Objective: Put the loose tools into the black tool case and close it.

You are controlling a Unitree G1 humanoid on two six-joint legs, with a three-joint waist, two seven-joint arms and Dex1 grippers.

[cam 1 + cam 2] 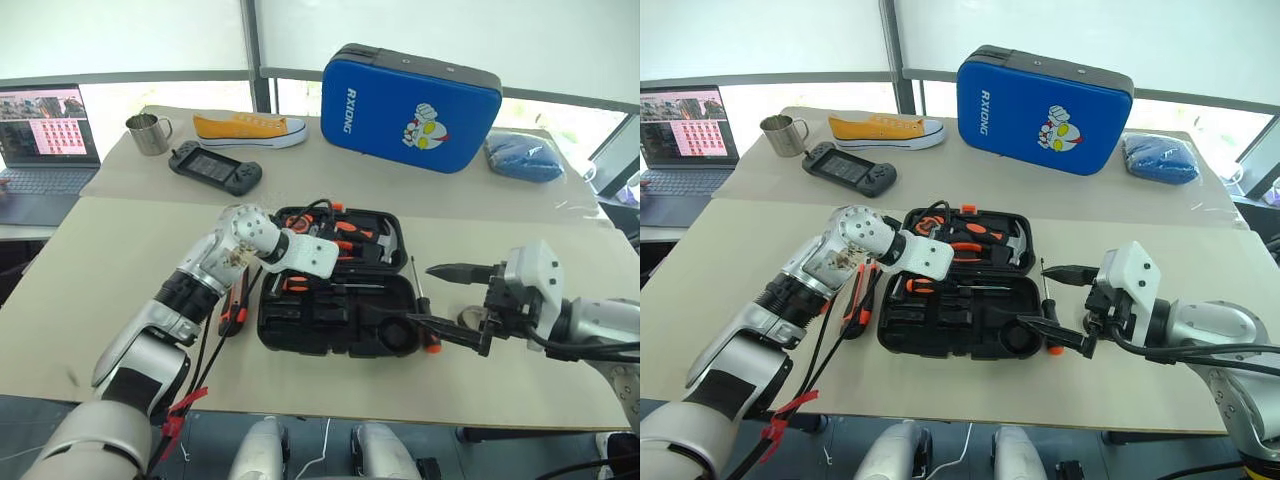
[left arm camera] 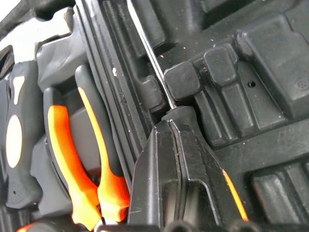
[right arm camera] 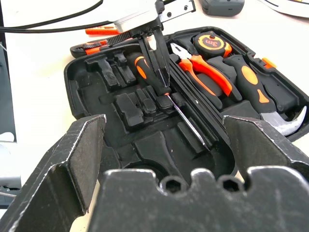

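Observation:
The black tool case [image 1: 330, 330] lies open in the middle of the table. Pliers [image 1: 350, 232] and a hammer [image 1: 385, 242] sit in its far half. My left gripper [image 1: 297, 283] is shut on top of a screwdriver [image 3: 188, 118] near the handle's neck. The screwdriver lies in its slot in the near half, with the shaft [image 2: 149, 58] running along a groove. A second screwdriver [image 1: 420, 300] lies on the table just right of the case. Left of the case, partly behind my arm, rests a black-and-orange loose tool [image 1: 233, 310]. My right gripper [image 1: 445, 303] stands open beside the case's right end, empty.
Along the back of the table are a big blue cartoon-printed case [image 1: 410, 105], a yellow shoe [image 1: 250, 128], a game controller [image 1: 213, 165], a metal mug [image 1: 148, 133] and a blue cloth [image 1: 525, 155]. A laptop [image 1: 45, 150] sits at the far left. A tape measure [image 3: 211, 42] sits in the lid.

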